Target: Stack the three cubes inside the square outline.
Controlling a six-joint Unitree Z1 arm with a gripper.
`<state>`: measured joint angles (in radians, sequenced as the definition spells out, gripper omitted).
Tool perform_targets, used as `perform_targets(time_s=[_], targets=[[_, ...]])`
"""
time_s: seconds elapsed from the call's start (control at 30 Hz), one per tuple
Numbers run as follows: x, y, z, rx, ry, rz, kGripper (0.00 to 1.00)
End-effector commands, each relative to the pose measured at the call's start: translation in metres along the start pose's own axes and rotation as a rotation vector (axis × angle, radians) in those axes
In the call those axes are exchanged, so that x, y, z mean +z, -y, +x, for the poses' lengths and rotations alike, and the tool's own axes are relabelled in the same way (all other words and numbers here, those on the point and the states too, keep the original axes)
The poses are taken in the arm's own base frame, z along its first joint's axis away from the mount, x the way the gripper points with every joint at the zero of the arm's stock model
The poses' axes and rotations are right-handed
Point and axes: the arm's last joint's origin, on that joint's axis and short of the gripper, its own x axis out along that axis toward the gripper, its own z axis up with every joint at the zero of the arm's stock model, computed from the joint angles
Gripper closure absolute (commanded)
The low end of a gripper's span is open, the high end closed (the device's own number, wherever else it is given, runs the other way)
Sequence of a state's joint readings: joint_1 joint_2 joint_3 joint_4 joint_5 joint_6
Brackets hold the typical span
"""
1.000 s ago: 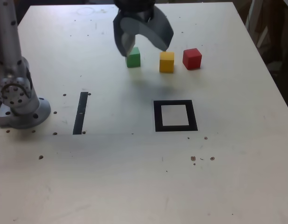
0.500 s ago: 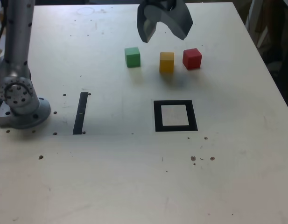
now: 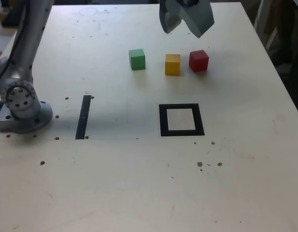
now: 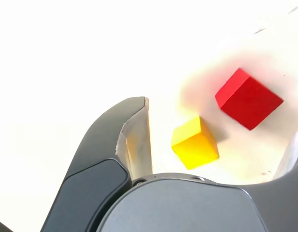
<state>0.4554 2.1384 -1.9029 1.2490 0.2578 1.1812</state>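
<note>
Cubes first: three of them sit in a row on the far half of the tabletop, none touching another. In the exterior view the green cube is at that view's left, set apart from the other two; the yellow cube is in the middle, and the red cube stands just beside it on the exterior view's right. The square outline, thick black tape round a pale centre, lies nearer the camera, roughly in line with the yellow cube, and holds nothing.

My jaws hang above the tabletop, roughly over the yellow and red cubes, spread apart, gripping nothing. Their upper part is cut off by the top edge of the exterior view, so I only see the two dark fingers. In the wrist view my own dark housing fills the lower part, and the tabletop is washed out to near white by glare, so its surface detail is lost. That view shows the yellow cube and the red cube between my fingers; the green cube falls outside it.

At the exterior view's left, my grey base is bolted to the tabletop, and a straight black tape strip lies between it and the outline. Small dark specks dot the pale surface. I can read no writing or labels anywhere
</note>
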Motion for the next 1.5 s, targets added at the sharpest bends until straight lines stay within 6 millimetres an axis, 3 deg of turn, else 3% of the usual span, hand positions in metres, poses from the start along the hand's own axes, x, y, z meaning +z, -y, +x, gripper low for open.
perform_targets(time_s=[0.0,0.53,1.03,1.13,1.37,1.47], targets=[[0.002,-0.005,0.004,-0.007,-0.004,0.026,0.01],[0.03,-0.028,0.024,-0.029,-0.025,0.085,0.03],[0.069,-0.022,0.054,-0.075,-0.073,0.115,0.11],[0.072,-0.021,0.058,-0.074,-0.093,0.105,0.17],[0.075,-0.021,0.062,-0.068,-0.115,0.089,0.47],[0.077,-0.02,0.063,-0.071,-0.113,0.094,0.55]])
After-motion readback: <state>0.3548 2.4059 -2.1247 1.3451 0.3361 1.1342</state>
